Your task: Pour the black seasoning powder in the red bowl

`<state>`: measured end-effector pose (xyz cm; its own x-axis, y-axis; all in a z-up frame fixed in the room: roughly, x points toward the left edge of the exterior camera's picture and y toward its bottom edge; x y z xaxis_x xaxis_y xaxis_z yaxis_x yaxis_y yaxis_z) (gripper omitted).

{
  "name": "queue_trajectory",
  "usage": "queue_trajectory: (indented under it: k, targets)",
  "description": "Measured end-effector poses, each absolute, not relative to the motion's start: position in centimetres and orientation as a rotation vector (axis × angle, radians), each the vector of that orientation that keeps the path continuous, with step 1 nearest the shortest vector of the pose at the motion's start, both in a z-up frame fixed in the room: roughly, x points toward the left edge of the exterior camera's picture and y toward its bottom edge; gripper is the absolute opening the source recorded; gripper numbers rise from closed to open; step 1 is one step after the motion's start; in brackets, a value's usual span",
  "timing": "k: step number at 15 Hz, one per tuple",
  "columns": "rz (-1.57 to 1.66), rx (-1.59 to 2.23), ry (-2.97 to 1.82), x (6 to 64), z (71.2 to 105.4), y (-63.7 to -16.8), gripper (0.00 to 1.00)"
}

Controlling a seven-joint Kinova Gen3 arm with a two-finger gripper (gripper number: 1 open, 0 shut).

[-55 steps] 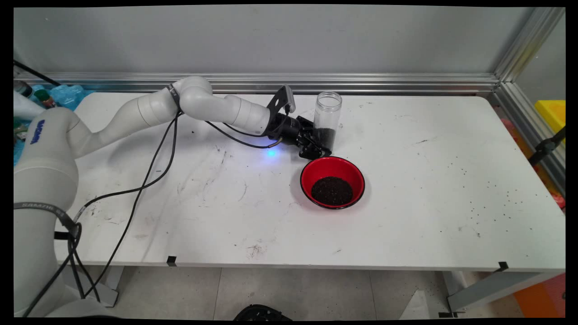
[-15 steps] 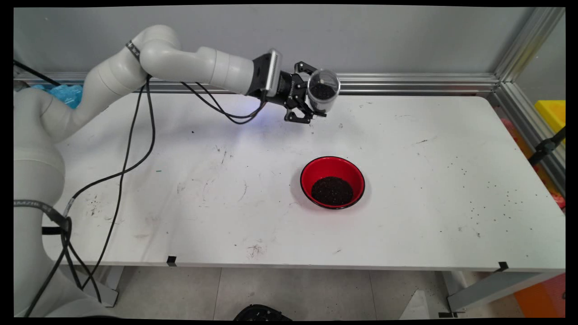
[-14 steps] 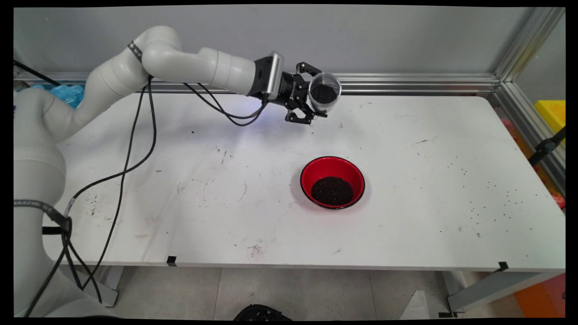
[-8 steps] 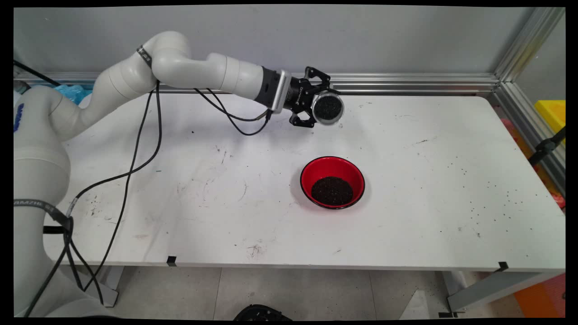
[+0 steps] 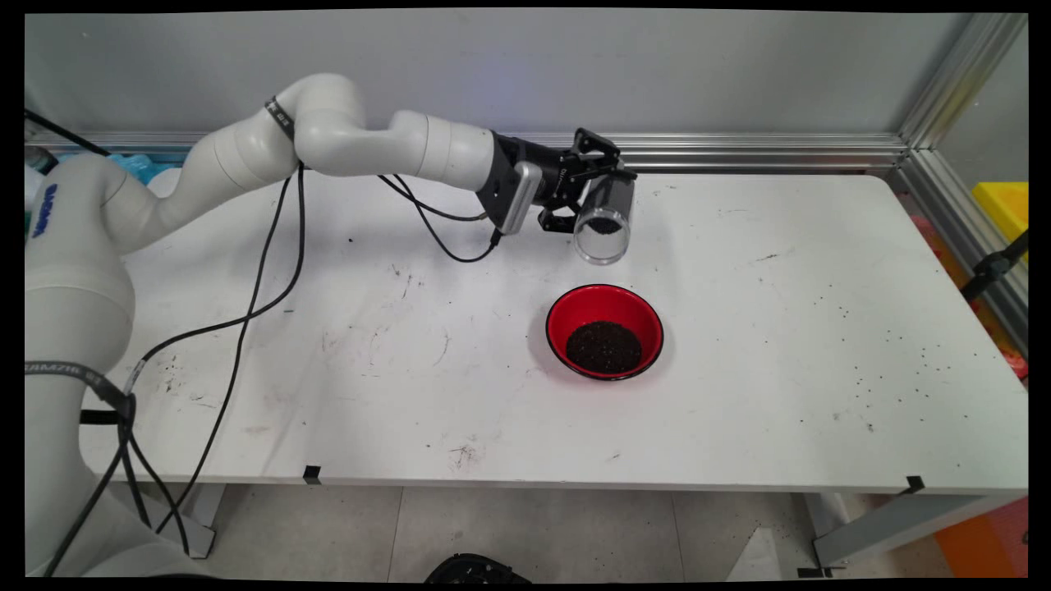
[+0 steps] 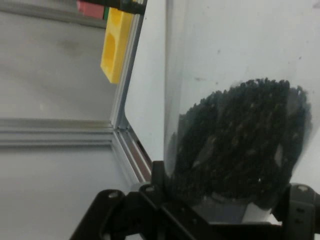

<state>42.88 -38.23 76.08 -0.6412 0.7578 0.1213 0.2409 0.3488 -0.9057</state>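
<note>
Your hand [image 5: 593, 190] is raised above the worktop [image 5: 739, 328], clamped on a clear jar [image 5: 604, 220] near its closed end. The jar is tipped over, its open mouth facing down and toward the camera, a little above and behind the red bowl [image 5: 605, 331] and not touching it. Dark grains [image 5: 605, 223] lie inside the jar. In the hand view the grains [image 6: 240, 145] fill the part of the jar [image 6: 235, 60] nearest the hand [image 6: 220, 215], heaped against one side of the wall; the rest of the jar is see-through. The black fingers [image 6: 300, 205] show only at the bottom edge, either side of the jar.

The bowl stands on the worktop right of centre. It holds its own heap of dark grains [image 5: 603, 346]. Fine dark specks [image 5: 895, 369] are scattered over the worktop's right part.

Black cables [image 5: 271, 271] hang from the arm [image 5: 369, 152] down over the worktop's left side. An aluminium rail [image 5: 739, 152] runs along the wall behind. A yellow object [image 5: 1003, 205] sits beyond the right frame post; it may be a bin, though too little of it shows to be sure.
</note>
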Motion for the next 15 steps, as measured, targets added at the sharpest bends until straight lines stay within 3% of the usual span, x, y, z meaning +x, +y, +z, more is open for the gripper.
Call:
queue_trajectory:
  k: [15]
  targets:
    - [1.557,-1.268,-1.918,41.1,74.9,-38.2,0.00]
